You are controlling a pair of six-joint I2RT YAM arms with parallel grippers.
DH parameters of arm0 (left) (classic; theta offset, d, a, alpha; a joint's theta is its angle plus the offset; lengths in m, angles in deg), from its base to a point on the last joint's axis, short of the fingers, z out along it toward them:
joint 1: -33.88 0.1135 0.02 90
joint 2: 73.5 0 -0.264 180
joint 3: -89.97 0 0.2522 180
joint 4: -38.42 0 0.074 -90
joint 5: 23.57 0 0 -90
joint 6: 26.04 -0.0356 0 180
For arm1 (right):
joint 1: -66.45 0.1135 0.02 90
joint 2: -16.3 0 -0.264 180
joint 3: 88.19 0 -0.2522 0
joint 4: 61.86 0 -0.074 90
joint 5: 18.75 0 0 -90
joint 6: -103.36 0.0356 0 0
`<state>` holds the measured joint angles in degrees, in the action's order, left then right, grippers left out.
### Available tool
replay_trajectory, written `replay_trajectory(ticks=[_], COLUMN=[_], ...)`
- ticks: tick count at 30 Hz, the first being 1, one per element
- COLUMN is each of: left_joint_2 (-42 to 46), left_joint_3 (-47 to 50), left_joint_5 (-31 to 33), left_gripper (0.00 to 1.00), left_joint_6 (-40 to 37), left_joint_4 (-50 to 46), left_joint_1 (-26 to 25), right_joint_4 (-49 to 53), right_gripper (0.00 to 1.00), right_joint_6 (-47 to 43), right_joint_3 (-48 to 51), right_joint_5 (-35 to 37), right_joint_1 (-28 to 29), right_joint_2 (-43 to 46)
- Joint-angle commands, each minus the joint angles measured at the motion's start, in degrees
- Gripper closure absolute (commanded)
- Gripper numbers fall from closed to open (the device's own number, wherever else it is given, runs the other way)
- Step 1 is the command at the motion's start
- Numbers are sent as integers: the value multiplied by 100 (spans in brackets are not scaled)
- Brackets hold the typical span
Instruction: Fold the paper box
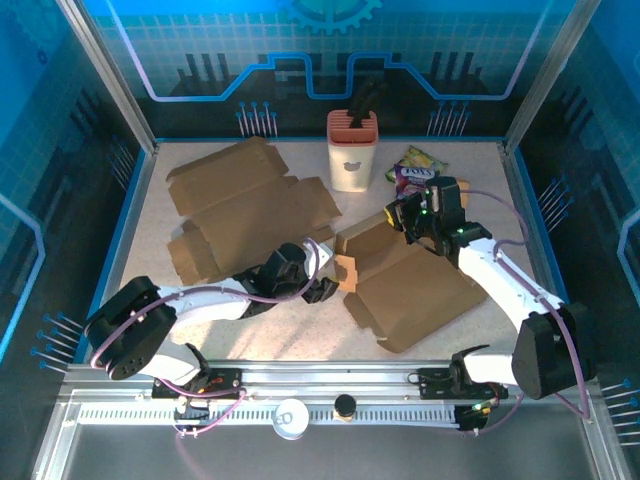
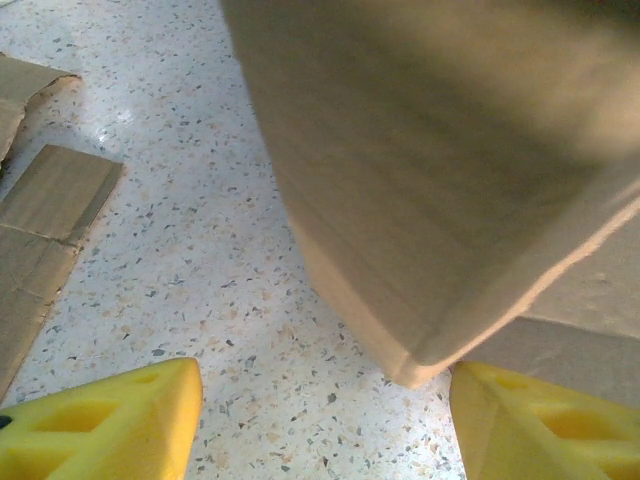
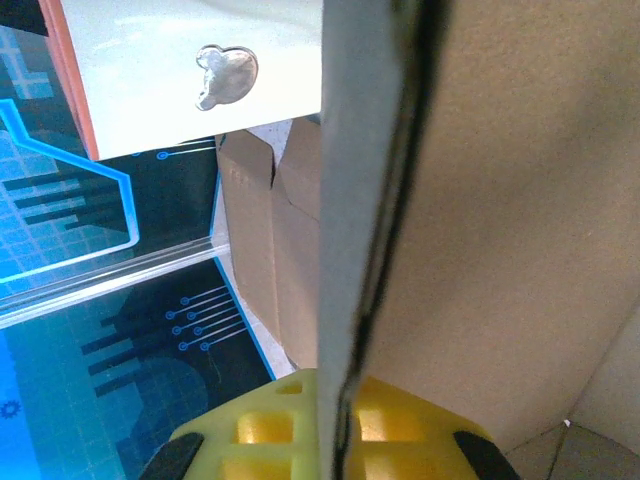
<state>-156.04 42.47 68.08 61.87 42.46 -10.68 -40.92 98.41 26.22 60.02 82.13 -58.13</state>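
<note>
Well, nearest you, the left gripper (image 1: 328, 287) sits at the 9 o'clock edge of the paper box (image 1: 415, 290). Its yellow fingers (image 2: 110, 425) are spread apart with a raised flap corner (image 2: 420, 350) between them, nothing pinched. The box lies at about 4 o'clock from the middle of the table (image 1: 330, 332) and is mostly a flat blank; only that side flap and the far panel look lifted. At its 12 o'clock edge the right gripper (image 1: 412, 215) is clamped on the far panel's edge. So you're early, I'd judge: walls, tabs and lid remain to fold. Beyond, at 10 o'clock, lies a second cardboard blank (image 1: 250, 205); at 12, a white holder (image 1: 353, 155).
</note>
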Motion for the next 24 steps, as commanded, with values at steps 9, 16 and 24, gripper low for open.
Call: replay_trajectory(ticks=[9, 16, 24], left_joint_2=[-25, 4, -92], left_joint_3=[-9, 23, 31], left_joint_5=[376, 345, 433], left_gripper=[33, 46, 47], left_joint_6=[-101, -108, -65], left_joint_4=[345, 635, 850], left_joint_1=[-52, -118, -305], right_joint_4=[-936, -1255, -2236], right_gripper=[100, 100, 100], right_joint_6=[-15, -121, -51], right_joint_3=[580, 778, 1356], right_joint_5=[-218, -238, -154], right_joint_1=[41, 55, 163], right_joint_2=[-29, -16, 59])
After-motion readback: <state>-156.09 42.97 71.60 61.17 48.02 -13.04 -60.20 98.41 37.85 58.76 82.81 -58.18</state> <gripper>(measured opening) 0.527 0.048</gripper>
